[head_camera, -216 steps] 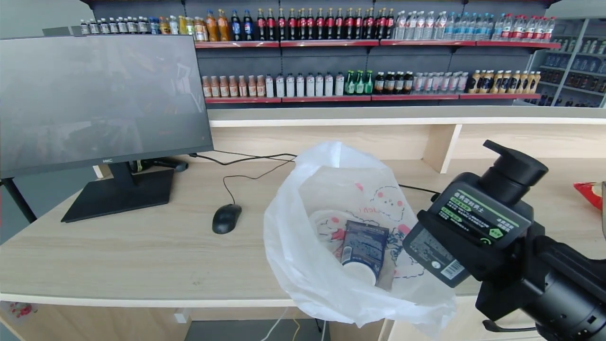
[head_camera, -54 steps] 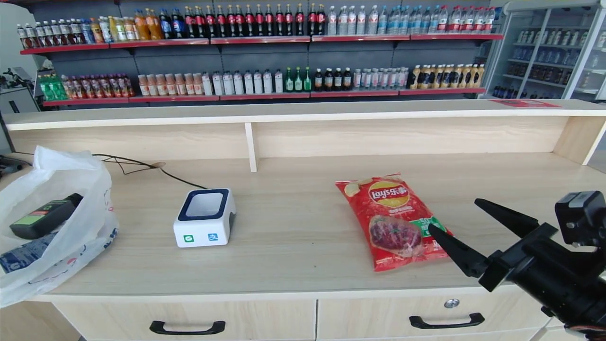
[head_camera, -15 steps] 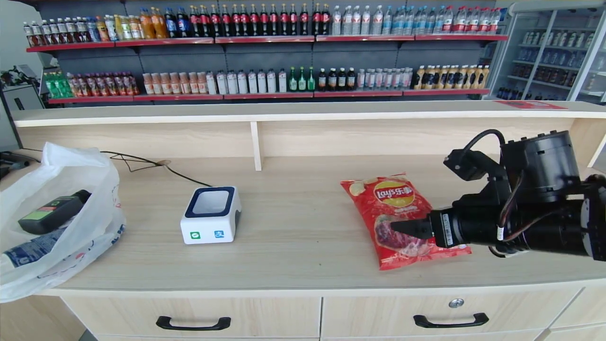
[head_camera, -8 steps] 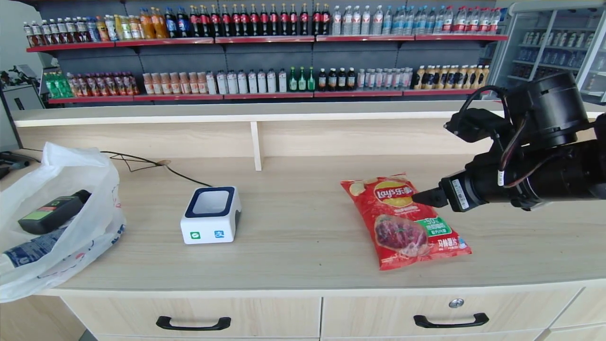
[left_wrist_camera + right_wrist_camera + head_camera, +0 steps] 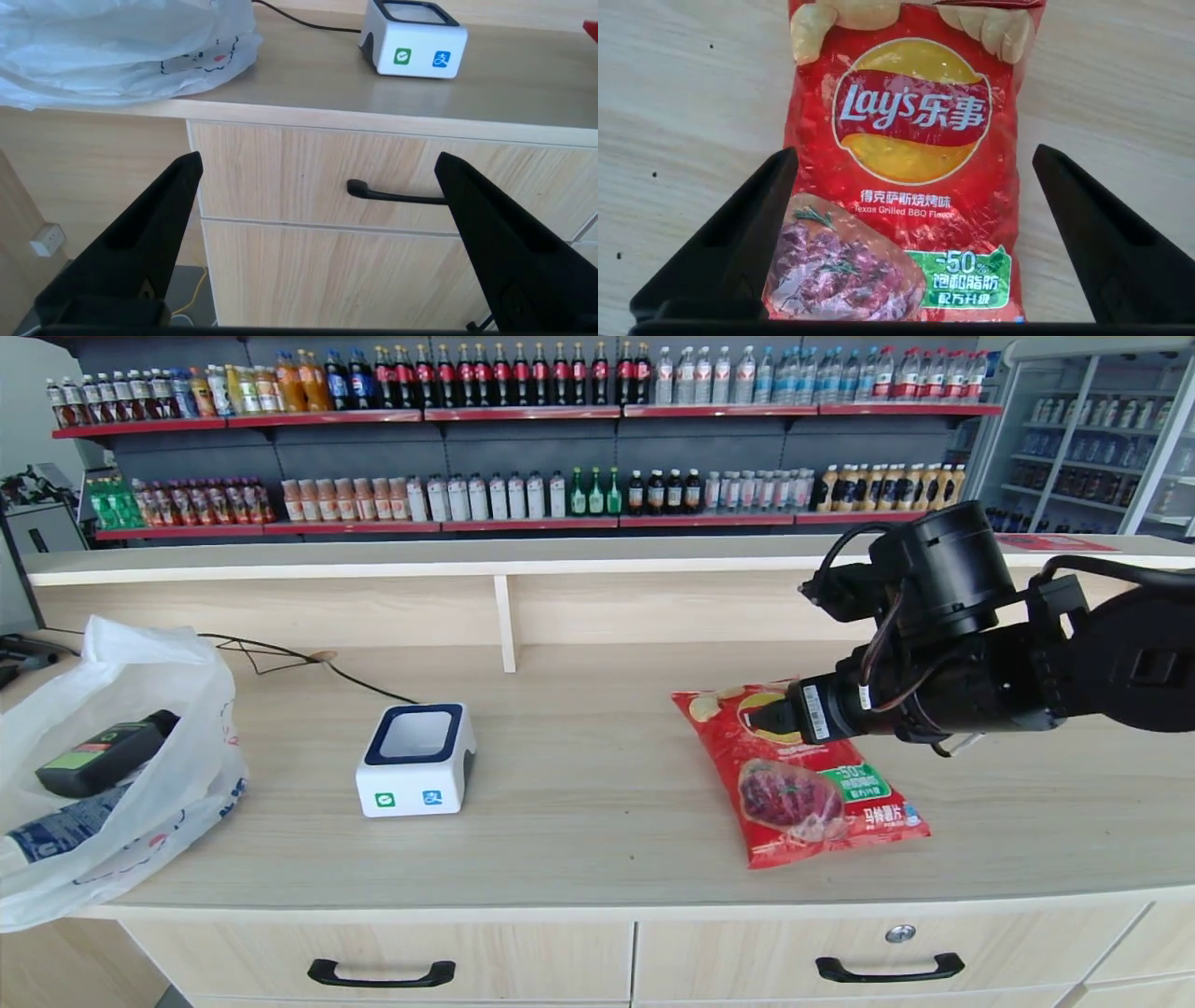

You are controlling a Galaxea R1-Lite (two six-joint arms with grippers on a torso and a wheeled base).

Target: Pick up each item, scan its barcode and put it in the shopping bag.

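Partly done, by my judgement: a dark bottle (image 5: pixel 105 757) and a pouch (image 5: pixel 54 833) lay in the shopping bag (image 5: pixel 191 709) on the robot's left, while the chip bag (image 5: pixel 808 789) — the one item left out — lay flat on the desk (image 5: pixel 579 831), right of the scanner (image 5: pixel 415 761), beneath the wide-spread, empty right gripper (image 5: pixel 758 717).
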